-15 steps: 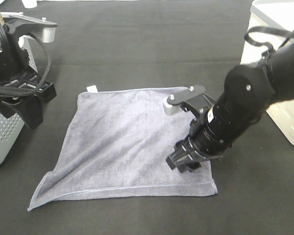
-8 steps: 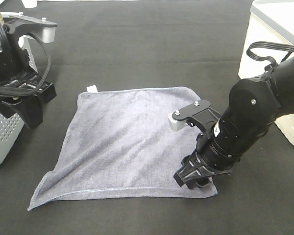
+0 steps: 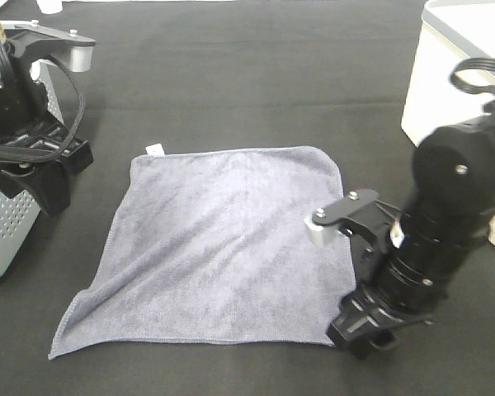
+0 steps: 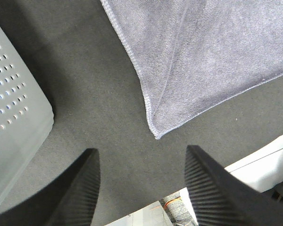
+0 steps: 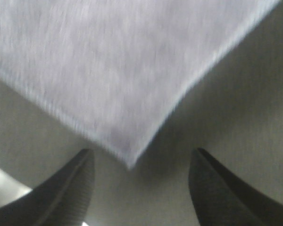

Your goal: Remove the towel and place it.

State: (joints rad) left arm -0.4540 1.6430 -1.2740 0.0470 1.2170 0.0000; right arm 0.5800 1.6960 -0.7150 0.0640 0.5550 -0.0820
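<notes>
1. Right, on my high camera the towel (image 3: 219, 247) lies spread flat on the black table (image 3: 231, 74), roughly in the middle, with its small white tag (image 3: 154, 149) at the far-left corner.
2. My right gripper (image 3: 365, 334) is down at the towel's near-right corner, pointing at the table; in its wrist view the jaws stand apart with that corner (image 5: 129, 162) between them, nothing clamped.
3. My left gripper (image 3: 45, 186) hangs off the towel's left edge, beside the grey perforated basket (image 3: 4, 239).
4. From its wrist camera both fingers (image 4: 82, 183) are spread wide and empty, the towel's near-left corner (image 4: 156, 134) lying flat just beyond them.
5. A white bin (image 3: 454, 82) sits at the far right, well apart from the towel.
</notes>
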